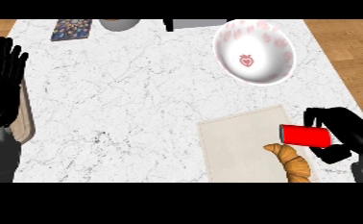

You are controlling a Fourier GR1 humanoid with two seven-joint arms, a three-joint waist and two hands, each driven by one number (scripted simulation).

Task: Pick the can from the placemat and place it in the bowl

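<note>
One camera, up at head height.
It looks steeply down on the bench (pixel 127 98), taking in its whole width.

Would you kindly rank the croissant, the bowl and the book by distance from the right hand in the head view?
From the right hand, which holds the can:
1. Croissant, just beside it on the placemat.
2. Bowl, farther up the counter.
3. Book, far left corner.

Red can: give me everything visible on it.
The can is plain red and glossy, metal by its look, with no label visible. It lies on its side, long axis roughly left to right, at the placemat's right edge. The right hand curls round its right end. The croissant sits just below it; contact between them cannot be told. It is well short of the bowl.
</note>
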